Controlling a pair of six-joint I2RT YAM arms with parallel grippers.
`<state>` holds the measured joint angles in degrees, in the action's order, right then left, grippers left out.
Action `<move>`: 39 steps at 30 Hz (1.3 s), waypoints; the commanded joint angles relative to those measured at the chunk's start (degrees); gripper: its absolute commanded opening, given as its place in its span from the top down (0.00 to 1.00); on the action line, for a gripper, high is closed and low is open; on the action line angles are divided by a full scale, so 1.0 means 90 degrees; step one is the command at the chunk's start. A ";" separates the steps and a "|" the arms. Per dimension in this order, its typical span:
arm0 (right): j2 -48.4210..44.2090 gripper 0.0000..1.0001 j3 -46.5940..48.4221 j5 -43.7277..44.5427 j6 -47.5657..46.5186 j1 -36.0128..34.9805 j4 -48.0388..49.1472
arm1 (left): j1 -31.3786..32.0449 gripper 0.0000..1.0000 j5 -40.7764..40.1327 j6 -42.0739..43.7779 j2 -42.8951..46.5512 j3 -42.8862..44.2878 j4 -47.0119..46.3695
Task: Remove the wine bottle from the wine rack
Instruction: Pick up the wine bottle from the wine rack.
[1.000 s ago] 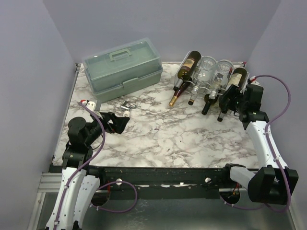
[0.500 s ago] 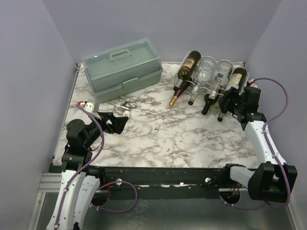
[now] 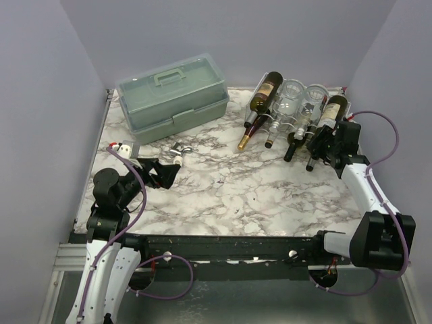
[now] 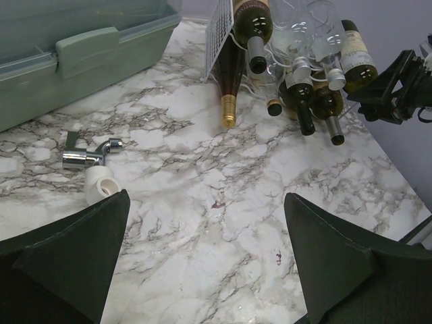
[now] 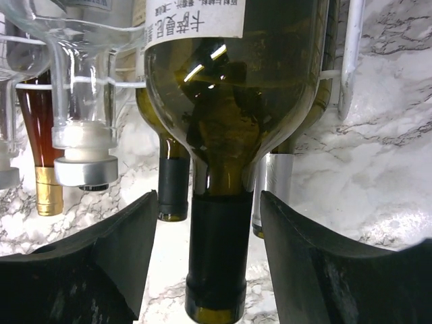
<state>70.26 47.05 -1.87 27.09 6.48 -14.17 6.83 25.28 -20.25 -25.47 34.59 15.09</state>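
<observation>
The white wire wine rack [image 3: 299, 123] stands at the back right with several bottles lying in it, necks toward me. The wine bottle [image 3: 332, 110] at its right end is dark green with a white label [image 5: 229, 101]. Its black-capped neck [image 5: 216, 263] lies between the fingers of my right gripper [image 5: 208, 202]. A gap shows on each side of the neck, so the jaws are open. From above, the right gripper [image 3: 318, 143] sits at that bottle's neck. My left gripper [image 4: 206, 196] hovers wide open over bare marble at the left [image 3: 165, 172], holding nothing.
A grey-green toolbox [image 3: 172, 94] sits at the back left. A chrome fitting [image 4: 84, 158] and a white cap [image 4: 100, 182] lie near the left gripper. Clear glass bottles [image 3: 291, 101] and a gold-capped red bottle [image 4: 229, 81] lie left of the green one.
My right gripper has moved in toward the rack and its jaws have narrowed around the green bottle's neck. The left arm has barely shifted.
</observation>
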 commanded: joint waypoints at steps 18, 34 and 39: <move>0.0469 0.41 0.0076 0.0512 0.0156 0.0015 0.0568 | -0.0059 0.02 -0.0045 0.0160 0.0117 -0.0026 -0.0073; 0.0436 0.58 0.0050 0.0364 0.0137 0.0020 0.0609 | -0.0075 0.01 -0.0049 0.0162 0.0135 -0.0036 -0.0073; 0.0379 0.69 0.0039 0.0349 0.0137 0.0022 0.0608 | -0.0069 0.02 -0.0063 0.0170 0.0152 -0.0044 -0.0072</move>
<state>74.52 47.05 1.58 28.47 6.48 -9.91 6.70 25.28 -19.42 -24.88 34.59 15.09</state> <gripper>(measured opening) 0.360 0.986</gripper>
